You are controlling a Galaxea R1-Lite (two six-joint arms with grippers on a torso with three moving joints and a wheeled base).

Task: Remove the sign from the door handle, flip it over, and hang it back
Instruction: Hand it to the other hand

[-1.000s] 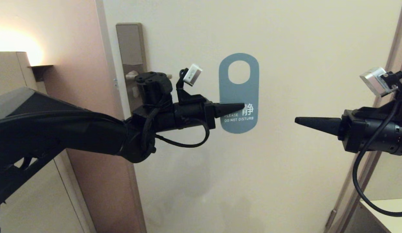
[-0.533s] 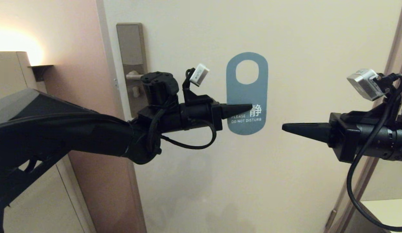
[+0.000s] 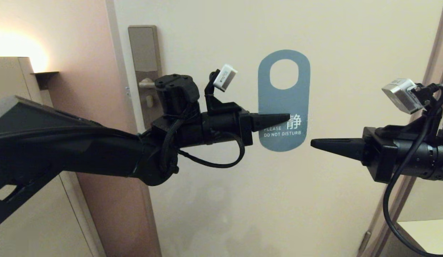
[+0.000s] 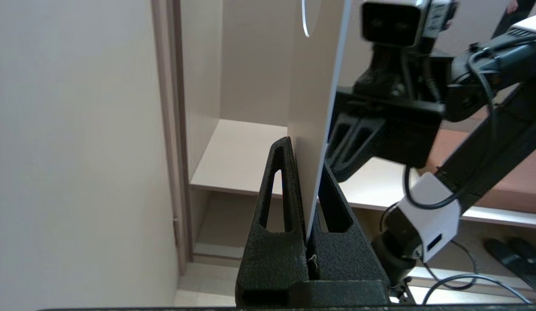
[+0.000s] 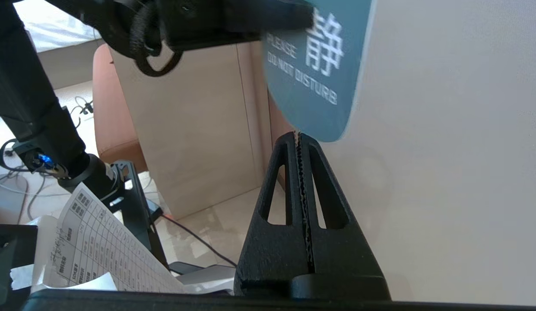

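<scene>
The sign [image 3: 296, 103], blue face with white lettering toward me, hangs upright in front of the door, well to the right of the door handle. My left gripper [image 3: 286, 117] is shut on its left edge near the lettering. In the left wrist view the thin board [image 4: 313, 108] shows its pale face, pinched between the fingers of the left gripper [image 4: 303, 149]. My right gripper [image 3: 312, 142] is shut and empty, its tip just right of the sign's bottom corner. The right wrist view puts the right gripper [image 5: 299, 136] just under the sign [image 5: 315, 86]. The door handle [image 3: 146, 84] is mostly hidden behind my left wrist.
The bronze-grey lock plate [image 3: 142, 50] stands at the door's left edge, and the door frame [image 3: 433, 71] runs down the right. A pale cabinet [image 3: 10, 78] is at far left, a shelf [image 3: 426, 232] at lower right. A printed sheet [image 5: 99, 250] lies low in the right wrist view.
My left gripper has carried the sign to the right and a little up, farther from the handle. The right gripper has moved left, up to the sign's lower right edge.
</scene>
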